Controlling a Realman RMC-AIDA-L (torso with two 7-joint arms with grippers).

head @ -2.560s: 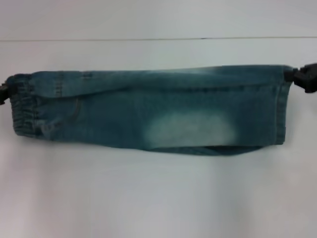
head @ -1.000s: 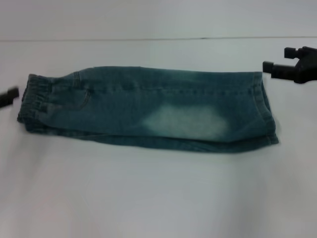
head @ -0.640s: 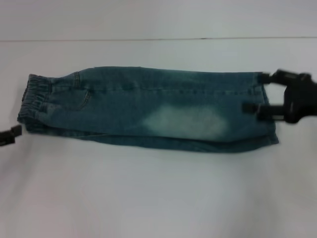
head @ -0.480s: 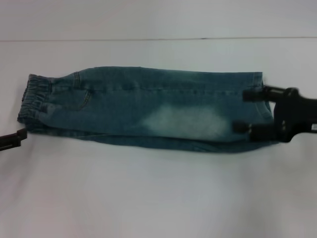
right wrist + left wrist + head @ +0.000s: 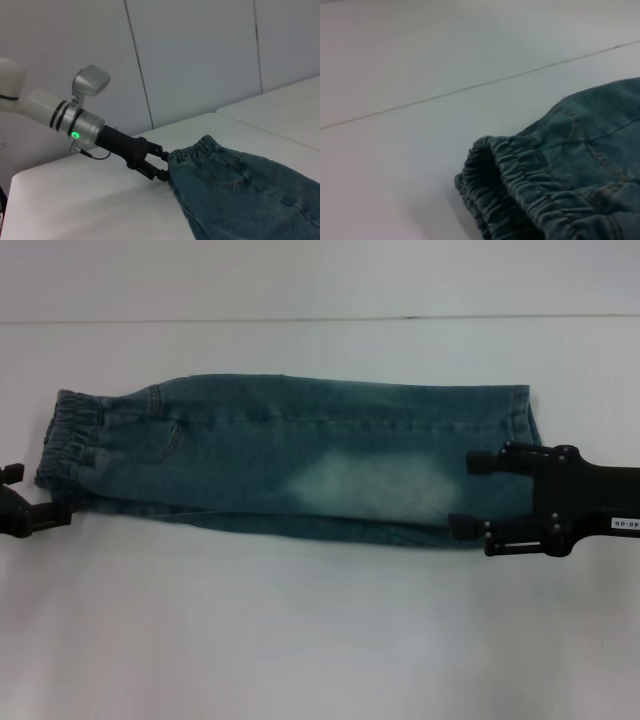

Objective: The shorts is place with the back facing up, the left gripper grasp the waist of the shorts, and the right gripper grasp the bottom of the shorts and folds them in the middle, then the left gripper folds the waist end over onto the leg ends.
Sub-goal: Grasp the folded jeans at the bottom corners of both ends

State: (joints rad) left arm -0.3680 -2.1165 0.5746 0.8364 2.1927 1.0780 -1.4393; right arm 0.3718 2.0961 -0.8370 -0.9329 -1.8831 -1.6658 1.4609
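**Both grippers at the ends of the folded shorts**

My right gripper [image 5: 468, 494] has its jaws spread, one finger [image 5: 490, 460] farther from me and one nearer, both pointing left over the right end of the shorts [image 5: 300, 465]. The far finger lies over the denim just inside the leg ends [image 5: 525, 425]; the near one sits at the near edge of the fabric. I cannot tell whether either finger touches the cloth. The black arm behind it runs nearly level off the right side of the head view, with a small white label [image 5: 625, 524] on it.

My left gripper [image 5: 164, 164] is at the near-left corner of the shorts, at the waist [image 5: 72, 445]. In the right wrist view its two black fingers are parted, with their tips at the edge of the elastic band; I cannot tell whether cloth lies between them. Its arm reaches in slanting down, a silver cuff with a green light [image 5: 75, 134] behind the black claw. In the head view only its tip shows at the left edge.

The shorts lie flat on the white table [image 5: 320, 640], folded lengthwise into a narrow strip. The long axis runs left to right, the ruched waist pointing left and the stitched leg ends pointing right. A pale faded patch [image 5: 375, 485] sits right of the middle, and a pocket seam [image 5: 170, 440] shows near the waist. The left wrist view looks at the gathered waist opening [image 5: 490, 185] from close by.
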